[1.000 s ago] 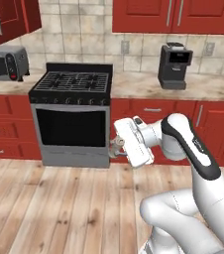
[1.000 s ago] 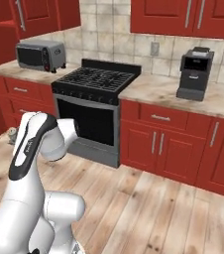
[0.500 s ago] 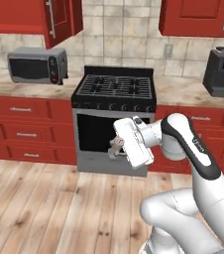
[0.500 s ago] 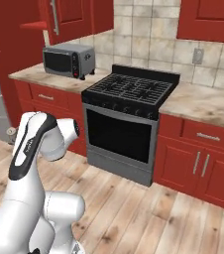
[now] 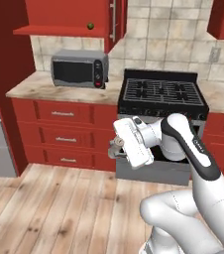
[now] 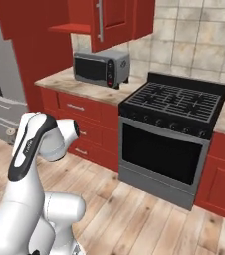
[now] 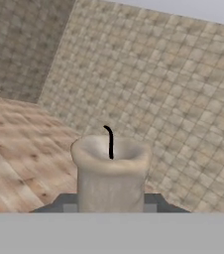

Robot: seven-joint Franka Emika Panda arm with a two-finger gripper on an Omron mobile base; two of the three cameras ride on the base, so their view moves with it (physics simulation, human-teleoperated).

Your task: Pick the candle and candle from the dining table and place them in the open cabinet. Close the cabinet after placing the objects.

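Red cabinets, a tiled backsplash and a wood floor make up the left base view, where an open cabinet [image 5: 67,17] hangs above a microwave [image 5: 79,68] and carries a small green-gold candle stub [image 5: 90,26] on its shelf, with its door [image 5: 115,20] swung out edge-on. Below, the gripper [image 5: 113,147] sits in front of the stove [image 5: 162,99], and something small and pale shows at its tips, too small to read clearly. From the right base view the same cabinet [image 6: 79,17] and door [image 6: 112,19] hang over the microwave [image 6: 101,66], left of the stove [image 6: 174,107]. Up close in the hand view, the pale candle [image 7: 111,171] is a beige cylinder with a dished top and a curved black wick, its long axis running across the fingers and its wick end pointing up in the view; the fingertips [image 7: 64,202] press against its two sides, narrowed onto it and gripping it.
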